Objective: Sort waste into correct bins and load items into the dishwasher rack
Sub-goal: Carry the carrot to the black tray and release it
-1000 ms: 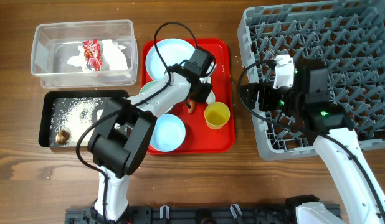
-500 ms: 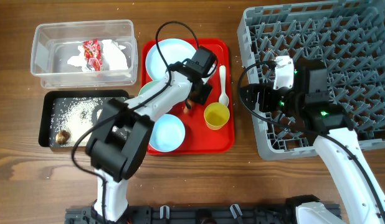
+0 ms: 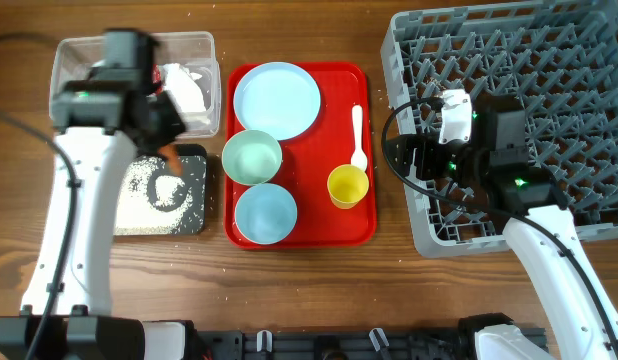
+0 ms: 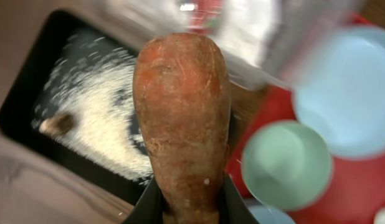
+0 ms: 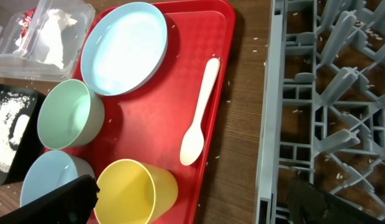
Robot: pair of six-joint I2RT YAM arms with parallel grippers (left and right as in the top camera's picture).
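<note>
At upper left of the overhead view, the left claw (image 4: 186, 208) is clenching an orange carrot-like stick (image 4: 180, 118) by one end, over the upper edge of the shallow black tray (image 3: 194, 218); it is probably stiff, light and rough-skinned.

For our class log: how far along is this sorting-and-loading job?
Done: napkin in the clear tub, rice in the black tray. In hand: left gripper holds the carrot stick. Left: plate, green bowl, blue bowl, cup, spoon sit on the red tray; rack holds no dishes.
</note>
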